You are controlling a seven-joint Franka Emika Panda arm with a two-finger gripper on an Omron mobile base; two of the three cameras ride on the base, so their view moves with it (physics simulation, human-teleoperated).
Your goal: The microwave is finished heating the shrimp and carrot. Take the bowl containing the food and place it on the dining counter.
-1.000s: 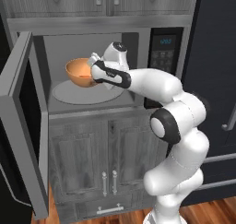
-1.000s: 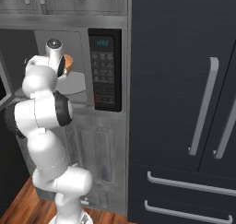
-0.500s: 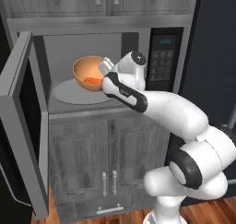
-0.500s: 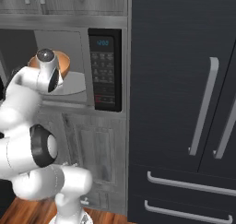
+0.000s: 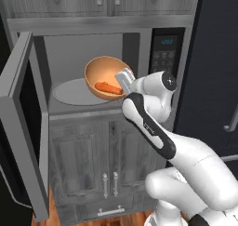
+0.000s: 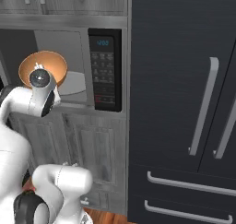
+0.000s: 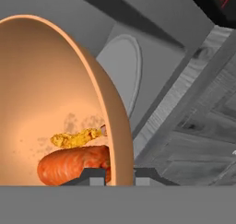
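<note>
We see the bowl tipped in the microwave mouth, above the turntable plate, carrot and shrimp inside. The tool pinches its rim. It looks rigid, smooth, probably slippery; we judge the rim hold tilt-prone.

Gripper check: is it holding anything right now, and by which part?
Yes. The gripper holds the orange bowl by its rim, one finger inside the wall and one outside. The bowl is tilted, with the carrot and the shrimp inside.
</note>
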